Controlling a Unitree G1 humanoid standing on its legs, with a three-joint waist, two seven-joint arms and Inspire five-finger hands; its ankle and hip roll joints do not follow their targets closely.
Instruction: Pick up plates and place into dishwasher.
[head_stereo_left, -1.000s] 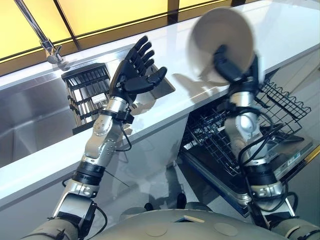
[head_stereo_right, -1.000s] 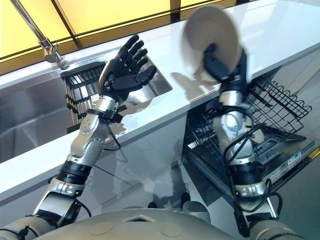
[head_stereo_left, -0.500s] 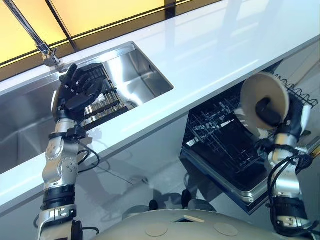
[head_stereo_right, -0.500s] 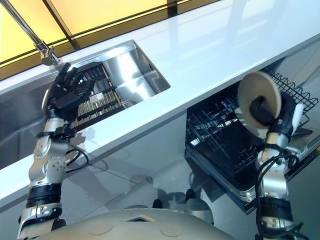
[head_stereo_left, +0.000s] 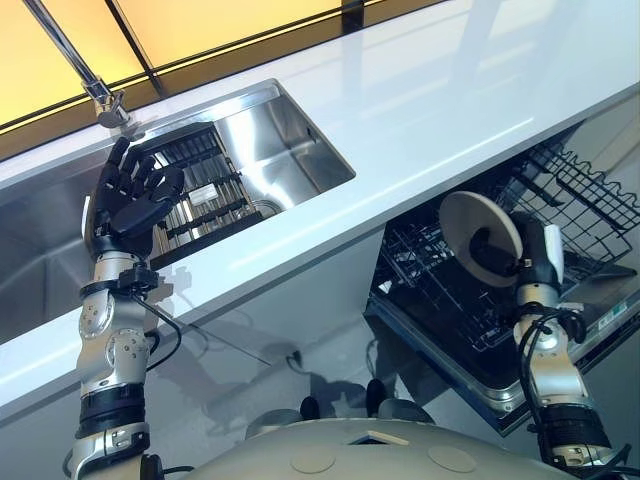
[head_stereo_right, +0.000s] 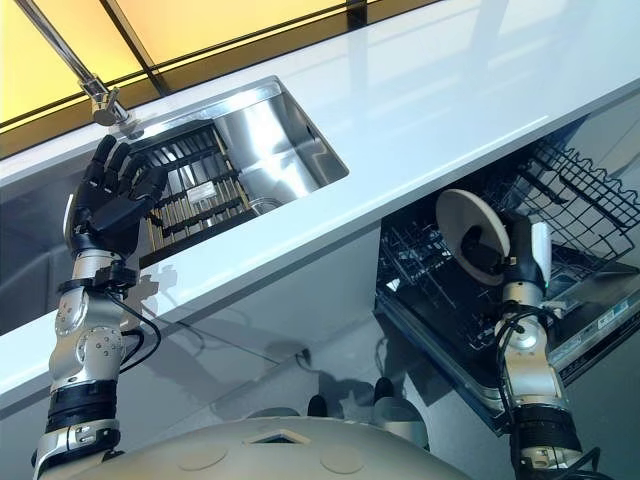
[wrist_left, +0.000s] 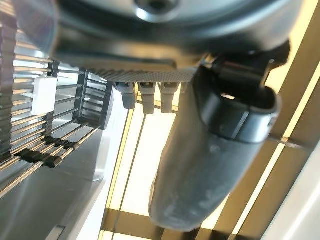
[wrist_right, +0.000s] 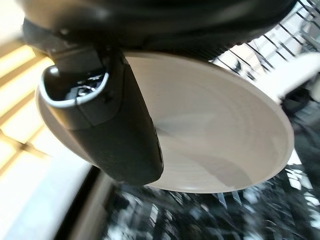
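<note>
A white plate (head_stereo_left: 463, 222) is held on edge in my right hand (head_stereo_left: 530, 252), just below the counter's front edge and above the dishwasher's pulled-out lower rack (head_stereo_left: 440, 295). In the right wrist view the thumb (wrist_right: 117, 132) presses on the plate (wrist_right: 215, 150), with the dark rack wires past it. My left hand (head_stereo_left: 128, 200) stands raised with straight fingers over the black dish rack (head_stereo_left: 195, 195) in the sink (head_stereo_left: 285, 140). It holds nothing. The left wrist view shows its thumb (wrist_left: 210, 150) beside the rack's bars (wrist_left: 30, 145).
A long white counter (head_stereo_left: 450, 90) runs across the view, above the open dishwasher. The upper wire basket (head_stereo_left: 580, 195) juts out at the right. A chrome faucet (head_stereo_left: 100, 95) stands behind the sink. Grey floor lies below the counter's front.
My right hand has brought the plate down from above the counter to the dishwasher's lower rack. My left hand has swung left, from over the counter to above the sink's rack.
</note>
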